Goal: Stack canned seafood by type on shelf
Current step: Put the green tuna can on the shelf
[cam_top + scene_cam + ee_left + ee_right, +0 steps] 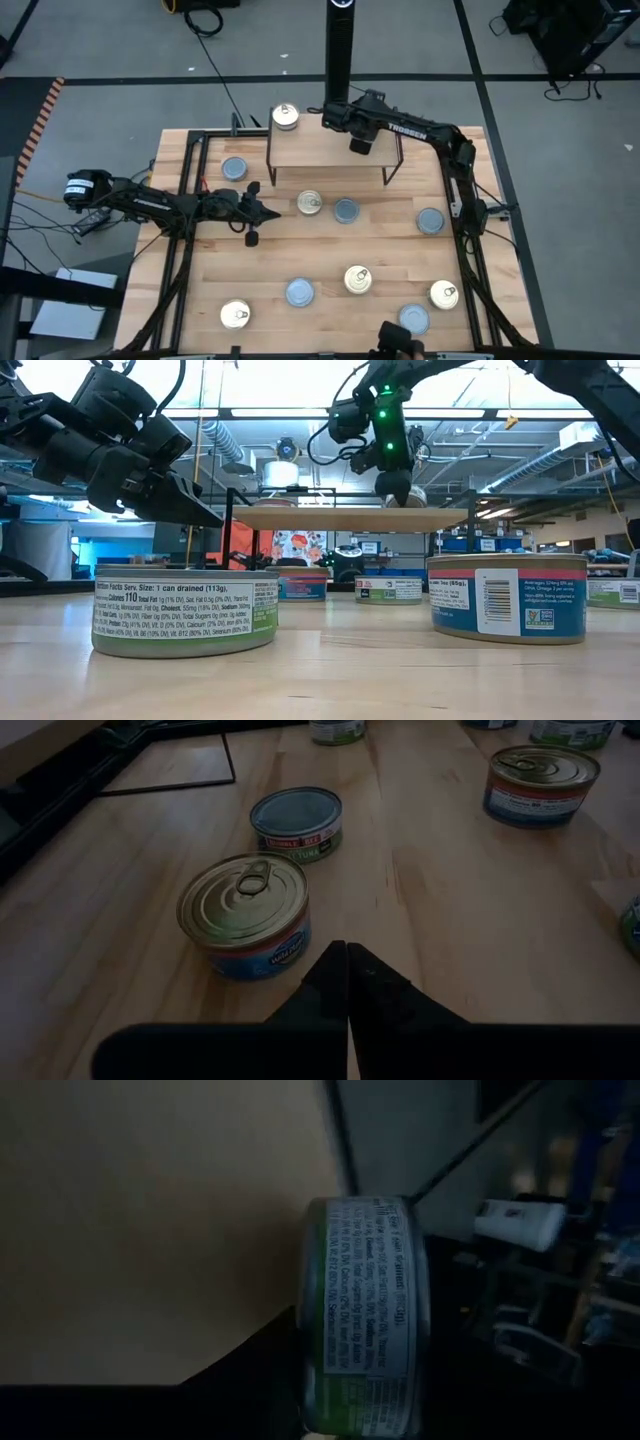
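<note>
The shelf (335,152) is a light-wood plank on black legs at the table's far side. One gold-topped tin (286,117) stands on its far left corner. My right gripper (360,142) hangs over the plank's right half (340,518), partly open around a green-labelled tin (365,1315). My left gripper (347,970) is shut and hovers low over the table, just left of a gold-topped tin (245,910). A blue-grey-topped tin (297,820) stands beyond that one. Several more tins of both kinds lie scattered on the table. My right gripper holds the green-labelled tin by its top and bottom, pinched between the two fingers (250,1370). It comes from above, pointing down (392,480). The tin is tilted, at the height of the plank's top. Whether its bottom rests on the plank I cannot tell.
Loose tins on the slatted table: blue-grey tops (234,168), (346,210), (430,220), (299,292), (414,319); gold tops (310,203), (358,279), (235,315), (444,294). The plank's middle is bare. A black frame (190,170) runs along the table's sides.
</note>
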Motion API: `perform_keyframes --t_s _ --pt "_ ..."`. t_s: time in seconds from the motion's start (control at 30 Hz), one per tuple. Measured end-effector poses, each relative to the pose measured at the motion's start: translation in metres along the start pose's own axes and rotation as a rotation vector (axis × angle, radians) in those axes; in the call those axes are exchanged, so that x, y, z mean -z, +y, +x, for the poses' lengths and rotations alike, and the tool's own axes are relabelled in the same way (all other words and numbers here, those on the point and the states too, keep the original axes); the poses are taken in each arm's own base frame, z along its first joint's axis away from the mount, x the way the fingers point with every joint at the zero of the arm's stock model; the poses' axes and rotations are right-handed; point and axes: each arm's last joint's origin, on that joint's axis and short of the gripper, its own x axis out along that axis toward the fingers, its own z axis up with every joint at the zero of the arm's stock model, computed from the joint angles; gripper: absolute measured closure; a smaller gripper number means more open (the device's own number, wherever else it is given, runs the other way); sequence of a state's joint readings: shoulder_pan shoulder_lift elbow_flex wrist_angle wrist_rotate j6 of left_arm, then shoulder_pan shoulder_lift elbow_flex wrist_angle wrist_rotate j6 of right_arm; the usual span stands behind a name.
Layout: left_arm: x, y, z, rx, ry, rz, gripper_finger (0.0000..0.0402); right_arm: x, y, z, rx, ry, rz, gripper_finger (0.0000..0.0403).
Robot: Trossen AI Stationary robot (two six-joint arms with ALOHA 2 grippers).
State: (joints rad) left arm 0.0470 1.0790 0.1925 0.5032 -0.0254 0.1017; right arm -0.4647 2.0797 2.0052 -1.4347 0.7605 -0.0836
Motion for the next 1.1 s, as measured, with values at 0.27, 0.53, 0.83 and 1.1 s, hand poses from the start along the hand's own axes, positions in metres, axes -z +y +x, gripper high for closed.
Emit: perform_keyframes --t_s 0.27,0.53,0.83,1.1 --pt "0.000 0.000 0.000 0.000 0.000 0.000 0.0401 0.001 0.003 -0.002 -0.051 0.001 -0.029 0.0199" --pt "0.000 0.000 0.000 0.000 0.000 -0.001 0.0401 0.000 0.006 -0.002 -0.056 -0.001 -0.042 0.0134" --pt "0.000 0.000 0.000 0.000 0.000 -0.001 0.0401 0.006 0.006 -0.003 -0.055 0.045 -0.081 0.0099" --pt "0.000 0.000 0.000 0.000 0.000 -0.001 0.0401 0.018 -0.015 -0.023 -0.119 -0.049 -0.003 0.0243"
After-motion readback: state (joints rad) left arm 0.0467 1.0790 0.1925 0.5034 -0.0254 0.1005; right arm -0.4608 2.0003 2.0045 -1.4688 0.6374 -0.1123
